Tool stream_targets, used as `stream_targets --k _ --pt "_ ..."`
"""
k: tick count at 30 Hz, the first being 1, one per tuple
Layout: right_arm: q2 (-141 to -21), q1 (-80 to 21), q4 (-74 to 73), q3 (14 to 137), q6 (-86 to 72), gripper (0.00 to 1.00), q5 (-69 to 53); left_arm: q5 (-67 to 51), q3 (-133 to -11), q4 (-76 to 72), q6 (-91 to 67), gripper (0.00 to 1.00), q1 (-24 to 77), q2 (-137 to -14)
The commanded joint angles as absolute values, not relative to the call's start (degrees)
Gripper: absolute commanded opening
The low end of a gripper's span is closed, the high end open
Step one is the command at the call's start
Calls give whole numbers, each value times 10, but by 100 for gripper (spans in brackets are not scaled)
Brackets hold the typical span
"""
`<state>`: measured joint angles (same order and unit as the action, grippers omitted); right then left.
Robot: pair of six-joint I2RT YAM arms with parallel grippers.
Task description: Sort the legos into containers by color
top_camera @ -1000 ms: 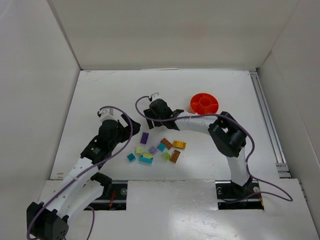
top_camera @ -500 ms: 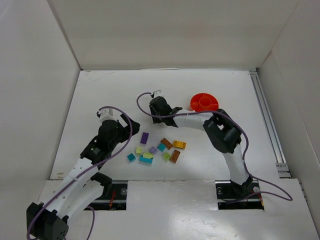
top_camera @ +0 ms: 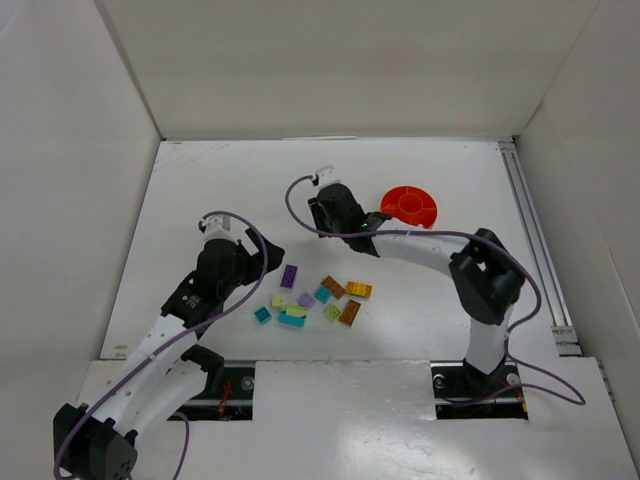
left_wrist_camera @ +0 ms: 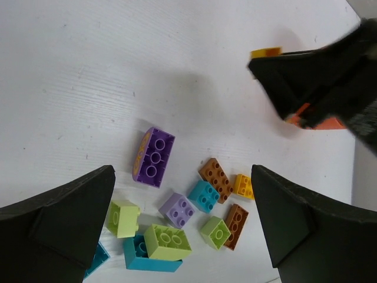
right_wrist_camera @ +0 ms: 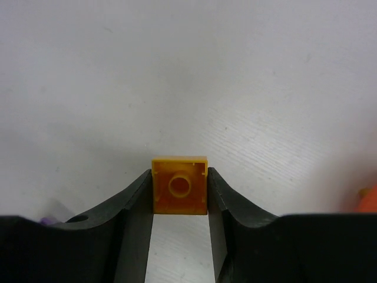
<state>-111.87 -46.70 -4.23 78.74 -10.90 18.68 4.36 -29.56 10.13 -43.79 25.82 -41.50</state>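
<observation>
On the white tabletop (top_camera: 200,180), most of the legos (top_camera: 312,298) lie in a loose bunch near the front, between the two arms. A long purple lego (left_wrist_camera: 153,156) lies a little apart at the back of the bunch. To its right are a brown lego (left_wrist_camera: 215,177), a small orange-yellow lego (left_wrist_camera: 242,186) and a teal lego (left_wrist_camera: 204,196), all close together. A pale purple lego (left_wrist_camera: 178,209) sits just beside the teal one. A lime lego (left_wrist_camera: 166,242) lies on top of a long teal lego (left_wrist_camera: 147,260).

The left pincer (left_wrist_camera: 182,177) hangs over the bunch. Its two fingers are spread wide and nothing is between them.

The right pincer (right_wrist_camera: 179,177) is held off the tabletop, farther back than the bunch and just left of the round orange bowl (top_camera: 428,210). It is pinching one square orange lego (right_wrist_camera: 179,187). The two fingers press on the lego's left and right sides. The lego's hollow underside, with one round tube in the middle, faces the wrist camera. A bit of the bowl shows at the right edge of that view.

From above, the right arm covers the near left part of the bowl. Walls inside the bowl split it into parts. What lies in those parts is too small to tell.
</observation>
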Motion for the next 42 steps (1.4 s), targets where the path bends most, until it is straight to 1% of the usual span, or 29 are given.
stream_targets --k 1,4,5,8,13,16,21,24,28,34,36,38,42 --pt "-1011 -450 9 748 -72 13 182 11 -288 66 -414 100 261 -426" --pt "-960 -418 9 702 -72 12 160 -5 -288 52 -407 100 261 -442" --pt "-924 -410 9 670 -66 12 155 -12 -288 45 -407 100 261 -451" --pt "-857 -370 -5 630 -61 12 155 -18 -288 39 -401 100 261 -465" --pt "-810 -316 -64 602 -61 13 191 -29 -288 25 -395 100 261 -476" --pt "-805 -300 -106 602 -67 13 223 -29 -288 25 -389 100 261 -483" --pt "-805 -287 -140 613 -72 13 236 -29 -294 20 -389 100 261 -494" --pt "-825 -287 -140 618 -72 13 230 -29 -294 20 -384 100 261 -507" --pt "-847 -281 -140 624 -84 17 230 -34 -304 20 -384 100 261 -514" --pt "-881 -281 -133 640 -95 17 217 -34 -304 20 -384 100 261 -519" --pt "-882 -281 -133 640 -102 21 217 -34 -304 20 -384 100 261 -519" --pt "-882 -281 -133 640 -110 22 217 -34 -304 20 -384 100 261 -519" --pt "-864 -305 -133 627 -124 22 245 -34 -304 25 -384 100 261 -513"
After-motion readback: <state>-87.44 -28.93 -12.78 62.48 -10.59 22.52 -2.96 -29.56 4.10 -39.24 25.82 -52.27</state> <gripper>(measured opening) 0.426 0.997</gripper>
